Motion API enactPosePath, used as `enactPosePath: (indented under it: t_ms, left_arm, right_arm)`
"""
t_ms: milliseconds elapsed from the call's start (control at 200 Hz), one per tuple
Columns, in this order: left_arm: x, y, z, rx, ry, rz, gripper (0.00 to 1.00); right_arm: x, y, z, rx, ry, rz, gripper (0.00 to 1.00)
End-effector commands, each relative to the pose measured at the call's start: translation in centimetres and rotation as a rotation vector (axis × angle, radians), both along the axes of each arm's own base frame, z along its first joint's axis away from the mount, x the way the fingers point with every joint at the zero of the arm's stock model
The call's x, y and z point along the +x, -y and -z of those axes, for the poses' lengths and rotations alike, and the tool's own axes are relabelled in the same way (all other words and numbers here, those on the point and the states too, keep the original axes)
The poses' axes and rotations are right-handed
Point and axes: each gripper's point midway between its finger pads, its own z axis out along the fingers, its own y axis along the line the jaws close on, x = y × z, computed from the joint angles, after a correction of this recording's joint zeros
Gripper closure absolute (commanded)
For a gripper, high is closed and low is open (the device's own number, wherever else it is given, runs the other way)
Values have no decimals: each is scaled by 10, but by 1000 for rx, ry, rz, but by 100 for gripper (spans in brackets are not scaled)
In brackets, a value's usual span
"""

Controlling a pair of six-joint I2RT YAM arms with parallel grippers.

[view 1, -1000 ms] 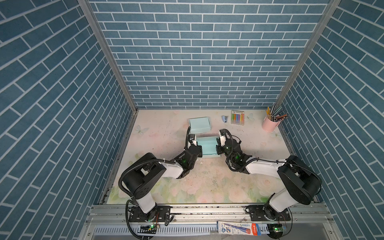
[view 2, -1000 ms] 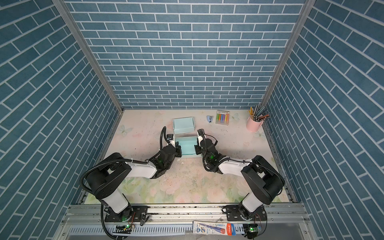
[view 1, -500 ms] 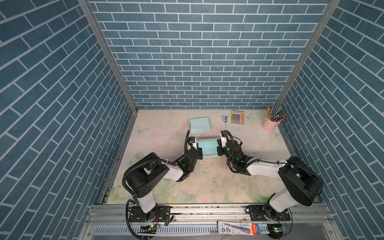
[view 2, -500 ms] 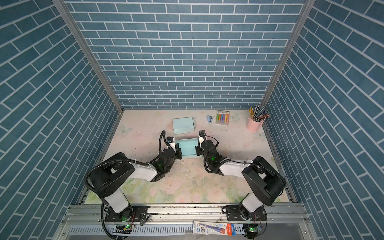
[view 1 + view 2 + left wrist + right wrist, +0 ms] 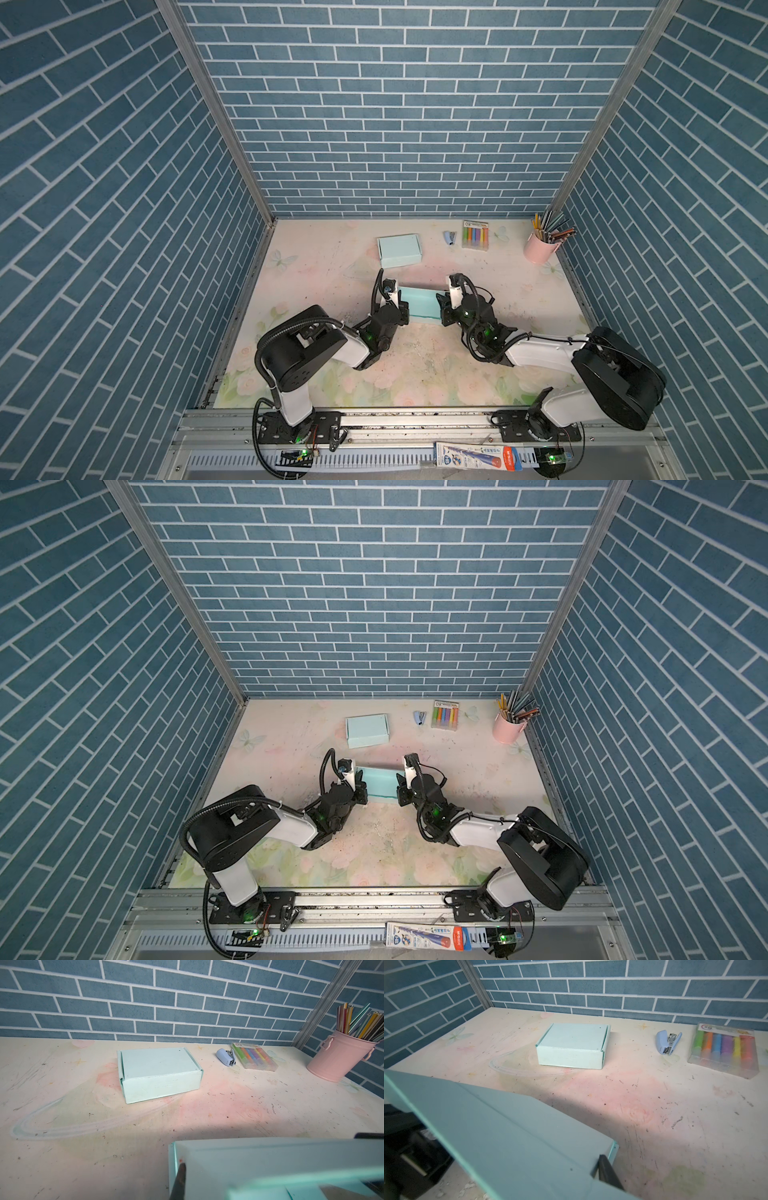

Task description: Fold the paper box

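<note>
A: What is lying nearest on the table point(image 5: 415, 365)?
B: The teal box point(image 5: 420, 302) is sitting mid-table in both top views, with a broad panel in view and the two grippers flanking it.
A: How is the left gripper point(image 5: 402, 308) standing?
B: It is sitting at the box's left end with its jaws closed together. In the left wrist view one dark finger point(image 5: 180, 1178) is touching the end corner. Whether paper is being pinched, I cannot tell.
A: And the right gripper point(image 5: 441, 305)?
B: It is meeting the box's right end. In the right wrist view a finger point(image 5: 607, 1169) is lying against the panel's corner, but I cannot tell whether those jaws are open or closed.
A: What is sitting beyond?
B: A closed box point(image 5: 399, 250), pale mint, is lying well apart, farther back. Behind it to the right, a stapler point(image 5: 449, 237) is lying just beside a pack of markers point(image 5: 475, 235). A pink cup point(image 5: 539, 250) is standing upright in the far right corner, holding pencils point(image 5: 552, 226).
</note>
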Motion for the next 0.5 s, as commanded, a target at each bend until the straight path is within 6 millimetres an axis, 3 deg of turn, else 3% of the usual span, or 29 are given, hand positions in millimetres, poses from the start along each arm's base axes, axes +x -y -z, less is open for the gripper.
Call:
enactPosePath:
  t_ms: [0, 120, 325, 495]
  left_arm:
    - [-16, 15, 12, -4, -33, 92, 100]
    - [-18, 16, 14, 5, -33, 94, 100]
    - [-17, 18, 15, 40, -28, 91, 100]
    - [-16, 19, 16, 48, -32, 88, 100]
  right_arm:
    - [-19, -14, -6, 75, -33, -91, 62]
    - [-24, -2, 2, 78, -50, -55, 48]
    - [-38, 7, 8, 89, -91, -67, 37]
    - [-58, 9, -6, 119, -95, -131, 30]
